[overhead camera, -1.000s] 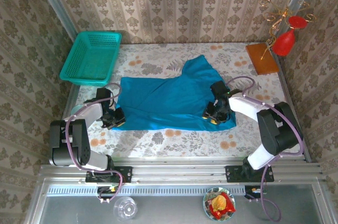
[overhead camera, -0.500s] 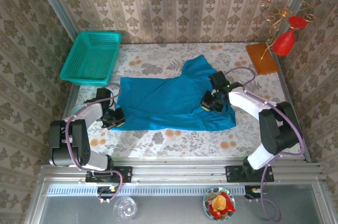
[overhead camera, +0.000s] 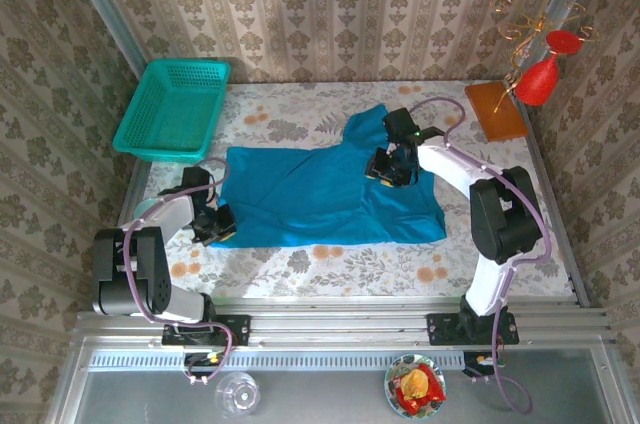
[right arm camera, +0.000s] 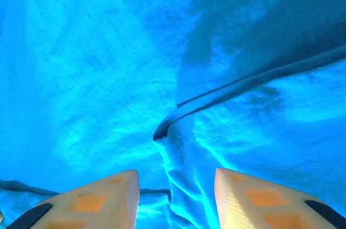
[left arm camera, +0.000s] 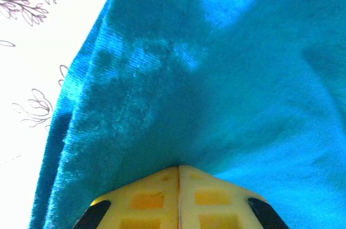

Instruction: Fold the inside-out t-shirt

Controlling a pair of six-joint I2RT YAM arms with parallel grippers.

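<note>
Surroundings: teal mesh basket [overhead camera: 172,109] sits at the far-left corner of the floral table [overhead camera: 330,264], just beside the cloth. A brown wooden block [overhead camera: 495,110] is at far right, with a red vase [overhead camera: 540,79] just behind it. On the near shelf below the arm bases are a clear glass [overhead camera: 237,394] and a bowl [overhead camera: 415,387] with red and yellow contents. The right forearm lies over the shirt's far-right part and hides some of it from above.

The inside-out t-shirt [overhead camera: 320,189] is plain blue-teal with no print, spread mostly flat across the middle of the table. One flap pokes toward the far side at centre-right. A stitched seam runs up the cloth in the left wrist view. In the right wrist view a hem edge curls across as a dark line, with puckered wrinkles below it.

Left gripper [overhead camera: 215,226] is at the shirt's near-left corner. Its yellow pads are pressed together [left arm camera: 178,170], pinching the cloth edge.

Right gripper [overhead camera: 385,166] is over the far-right area beside the flap. Its jaws are apart [right arm camera: 174,177], with a wrinkle ridge lying between the fingers.
</note>
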